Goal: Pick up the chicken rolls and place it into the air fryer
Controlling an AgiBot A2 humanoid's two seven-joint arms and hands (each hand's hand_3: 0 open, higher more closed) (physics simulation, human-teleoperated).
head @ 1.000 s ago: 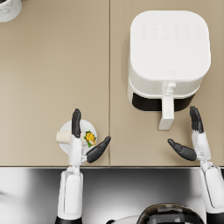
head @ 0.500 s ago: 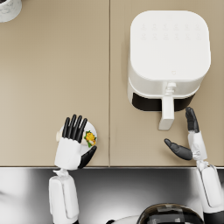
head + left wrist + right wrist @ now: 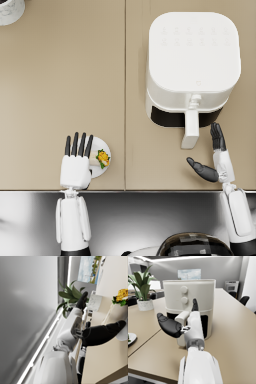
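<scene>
Hovering left robot hand [image 3: 76, 167] (empty, spread) over chicken rolls [image 3: 103, 158] | right robot hand [image 3: 215, 160] wide, near air fryer [image 3: 192, 67]

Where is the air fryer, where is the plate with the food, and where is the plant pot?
air fryer [image 3: 194, 52], head view, middle of its flat white top.
plate [image 3: 104, 170], head view, bare white rim beside the left hand.
plant pot [image 3: 145, 305], right wrist view, front of the marbled white pot.

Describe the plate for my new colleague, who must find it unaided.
Start at the big white air fryer on the beige table. Look across to the table's near edge, under the left hand: the small white plate, holding yellow-and-green food.
</scene>
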